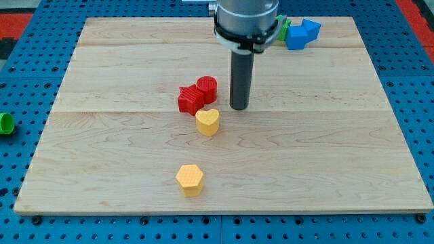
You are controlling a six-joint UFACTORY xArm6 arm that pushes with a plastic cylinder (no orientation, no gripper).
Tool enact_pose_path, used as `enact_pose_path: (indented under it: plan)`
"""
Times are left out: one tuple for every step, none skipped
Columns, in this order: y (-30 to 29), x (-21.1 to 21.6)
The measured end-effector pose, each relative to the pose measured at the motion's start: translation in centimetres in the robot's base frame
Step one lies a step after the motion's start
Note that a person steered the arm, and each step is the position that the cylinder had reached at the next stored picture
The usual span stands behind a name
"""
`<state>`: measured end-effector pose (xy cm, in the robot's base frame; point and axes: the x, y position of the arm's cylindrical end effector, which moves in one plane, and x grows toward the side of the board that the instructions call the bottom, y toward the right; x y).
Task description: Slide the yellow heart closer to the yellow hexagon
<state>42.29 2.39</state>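
Yellow heart (208,122), yellow hexagon (190,179)

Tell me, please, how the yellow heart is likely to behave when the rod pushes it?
The yellow heart sits low and flat, so it should slide rather than tip. Its lobed outline may make it rotate off-centre, since my tip stands up-right of it.

No text, label, number or sign seems readable anywhere in the camera view

Wooden board (325,156) carries: yellow heart (207,122) centre, yellow hexagon (190,179) at 6, two red blocks (197,94) at 11, blue blocks (302,34) at 1.
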Motion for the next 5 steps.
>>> enact_pose_path:
  plan:
    - [-4.2, 2.5]
    - [-4.2, 6.7]
    - [-4.1, 7.0]
    - [-3.9, 9.8]
    - [-3.7, 12.5]
